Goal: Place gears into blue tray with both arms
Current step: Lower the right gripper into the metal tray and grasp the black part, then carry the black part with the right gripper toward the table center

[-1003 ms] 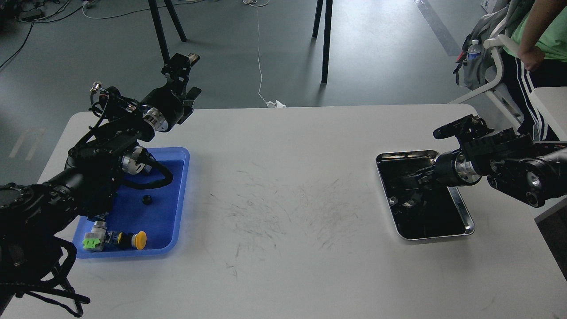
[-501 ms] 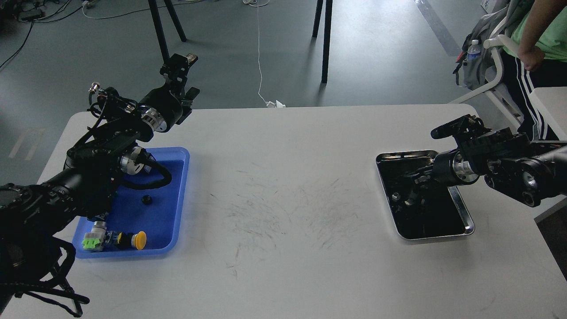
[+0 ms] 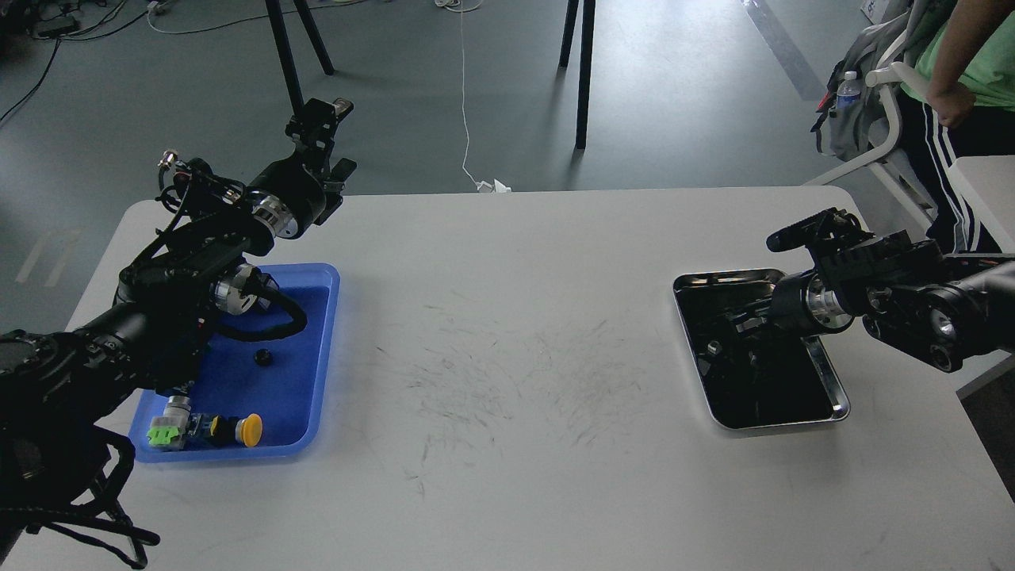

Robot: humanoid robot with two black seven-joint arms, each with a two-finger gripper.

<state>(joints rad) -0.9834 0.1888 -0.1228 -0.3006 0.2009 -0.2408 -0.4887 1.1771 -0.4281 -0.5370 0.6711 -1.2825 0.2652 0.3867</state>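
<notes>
One small black gear (image 3: 262,358) lies in the middle of the blue tray (image 3: 327,365) at the table's left. My left arm reaches over the tray's back half, and its gripper (image 3: 321,127) is raised beyond the tray's far end, seen from behind; I cannot tell its fingers apart. My right gripper (image 3: 725,349) points down-left into the shiny metal tray (image 3: 781,426) on the right. It is dark against the black lining, so its state is unclear. I can make out no gears in that tray.
A push-button switch with a green part (image 3: 168,432) and one with a yellow cap (image 3: 251,429) lie at the blue tray's near end. A person (image 3: 963,87) stands by a chair at the far right. Black stand legs (image 3: 585,71) rise behind the table.
My right arm has shifted slightly left and away over the metal tray, its gripper staying inside it. The left arm has barely moved. The gear in the blue tray is unchanged.
</notes>
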